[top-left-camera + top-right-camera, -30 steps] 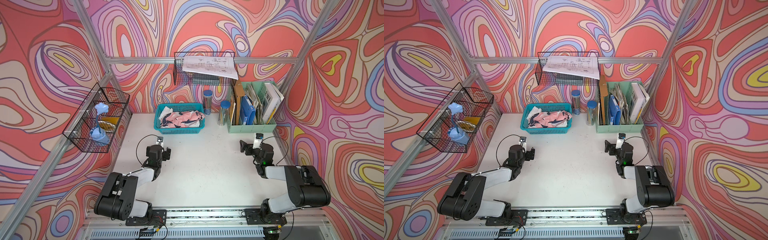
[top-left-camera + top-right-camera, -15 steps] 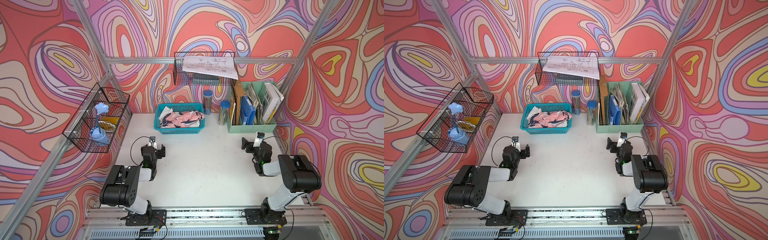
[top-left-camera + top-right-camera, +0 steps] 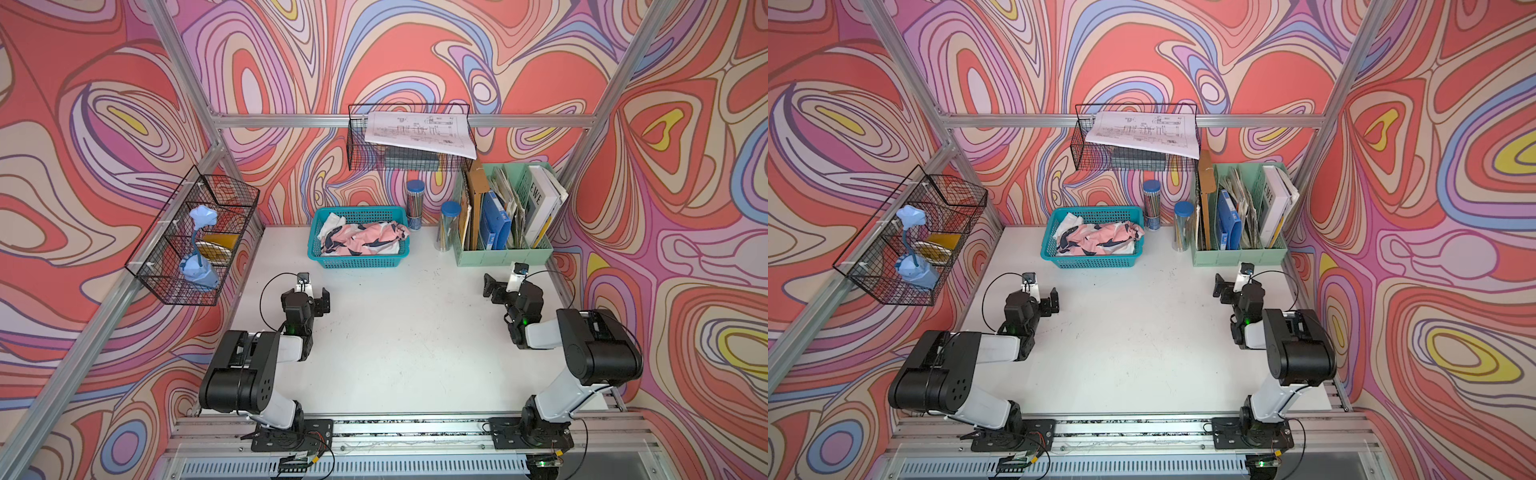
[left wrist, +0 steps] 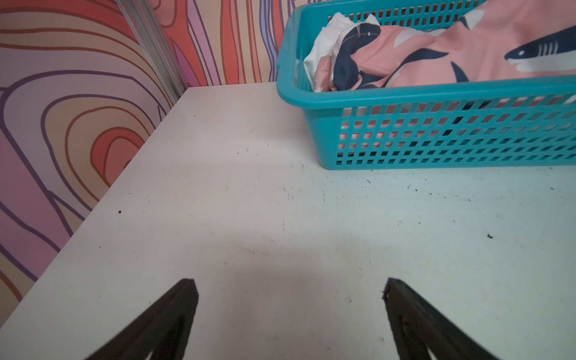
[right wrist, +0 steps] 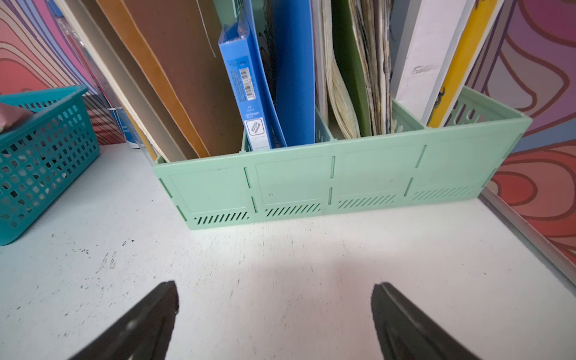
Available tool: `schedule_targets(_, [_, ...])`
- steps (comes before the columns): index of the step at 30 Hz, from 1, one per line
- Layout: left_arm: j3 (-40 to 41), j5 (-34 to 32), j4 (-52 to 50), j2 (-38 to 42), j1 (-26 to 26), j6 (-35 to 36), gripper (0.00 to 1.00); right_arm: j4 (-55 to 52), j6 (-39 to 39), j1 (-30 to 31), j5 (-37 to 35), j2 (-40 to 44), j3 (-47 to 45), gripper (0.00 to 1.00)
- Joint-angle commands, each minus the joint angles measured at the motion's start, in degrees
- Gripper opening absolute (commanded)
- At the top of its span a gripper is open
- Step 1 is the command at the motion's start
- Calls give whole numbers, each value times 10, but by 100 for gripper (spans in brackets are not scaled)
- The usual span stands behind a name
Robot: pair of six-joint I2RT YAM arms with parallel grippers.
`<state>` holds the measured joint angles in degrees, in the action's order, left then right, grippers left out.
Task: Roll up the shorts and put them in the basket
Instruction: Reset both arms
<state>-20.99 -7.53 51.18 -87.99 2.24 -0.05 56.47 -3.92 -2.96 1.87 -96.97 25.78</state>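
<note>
Left elbow [image 3: 237,374], right elbow [image 3: 598,353]: both moved forward since a second ago; claws almost where they were.
Left claw [image 4: 288,285]: jaws wide, empty, above bare table [image 3: 407,340], short of the basket [image 3: 357,261].
Right claw [image 5: 274,288]: jaws wide, empty, facing the green file rack [image 5: 311,184].
Shorts [image 3: 365,241]: crumpled in the basket at the far edge, unmoved, untouched.
Left wrist view: shark print plain; white cloth [image 4: 321,53] tucked at the basket's end.
Right wrist view: only a corner of the basket.
</note>
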Motion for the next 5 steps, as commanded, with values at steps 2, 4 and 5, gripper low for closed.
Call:
schedule_targets(2, [-4, 9, -2, -2, -5, -9, 99, -3, 4, 1, -8, 0, 1, 98])
schedule_targets(4, [-3, 8, -1, -1, -4, -8, 99, -4, 5, 1, -9, 0, 1, 98])
schedule_targets(5, [-3, 9, 1, -1, -5, -7, 98, -3, 4, 1, -8, 0, 1, 98])
